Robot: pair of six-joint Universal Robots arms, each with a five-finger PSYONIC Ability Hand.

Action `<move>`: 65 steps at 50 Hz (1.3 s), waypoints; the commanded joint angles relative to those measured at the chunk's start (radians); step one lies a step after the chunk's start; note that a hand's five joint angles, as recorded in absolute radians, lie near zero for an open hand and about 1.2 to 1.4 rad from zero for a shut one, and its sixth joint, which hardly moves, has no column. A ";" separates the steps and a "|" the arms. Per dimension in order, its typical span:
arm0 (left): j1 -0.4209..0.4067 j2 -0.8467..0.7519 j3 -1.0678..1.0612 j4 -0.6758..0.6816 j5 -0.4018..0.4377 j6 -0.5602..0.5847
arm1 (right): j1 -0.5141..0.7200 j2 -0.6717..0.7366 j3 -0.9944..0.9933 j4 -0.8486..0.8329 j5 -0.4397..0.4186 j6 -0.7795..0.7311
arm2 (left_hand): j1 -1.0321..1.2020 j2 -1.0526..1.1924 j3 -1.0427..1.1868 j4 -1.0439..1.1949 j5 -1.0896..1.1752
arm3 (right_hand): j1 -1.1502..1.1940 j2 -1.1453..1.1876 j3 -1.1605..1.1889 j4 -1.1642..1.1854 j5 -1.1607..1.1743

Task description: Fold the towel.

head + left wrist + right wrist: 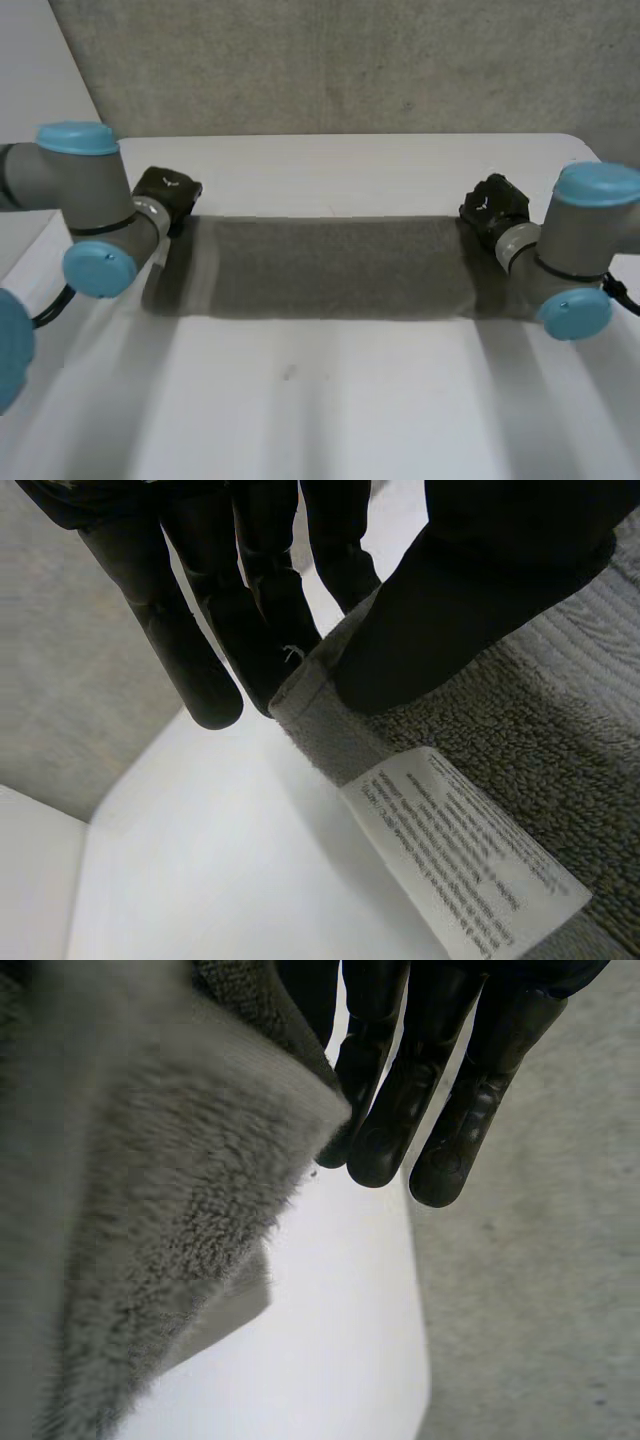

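1. Towel (330,265): the grey terry cloth lies as a long, narrow band across the middle of the white table (350,400), running from one hand to the other.
2. Its long edges run parallel to the table's far edge. A strip of bare table lies between the towel and that far edge.
3. A wide stretch of bare table lies between the towel's near edge and the table's near edge.
4. Beyond the far edge is a grey textured surface (350,60).
5. The left hand (168,192) sits at the towel's far left corner, and the left arm (75,190) reaches in over the table's left edge.
6. In the left wrist view the left hand (250,600) is clamped on that corner. The thumb (480,600) presses down on top of the towel (560,730), and the straight fingers (170,630) lie behind the hem.
7. A white printed care label (460,850) lies on the towel just beside the thumb. Bare table (220,860) lies past the hem.
8. The right hand (493,205) sits at the towel's far right corner, near the table's right edge.
9. In the right wrist view the right hand (420,1090) has straight fingers held close together, with the corner of the towel (150,1210) against them.
10. That corner is raised off the table (330,1340). A lower layer of cloth shows beneath it.
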 commanded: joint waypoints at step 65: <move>0.031 0.707 -0.823 0.368 0.304 -0.532 | -0.297 -0.209 0.404 0.090 -0.249 0.453 | -0.990 -1.030 -1.028 -1.030 -1.020 | -0.249 -0.464 -0.477 -0.483 -0.461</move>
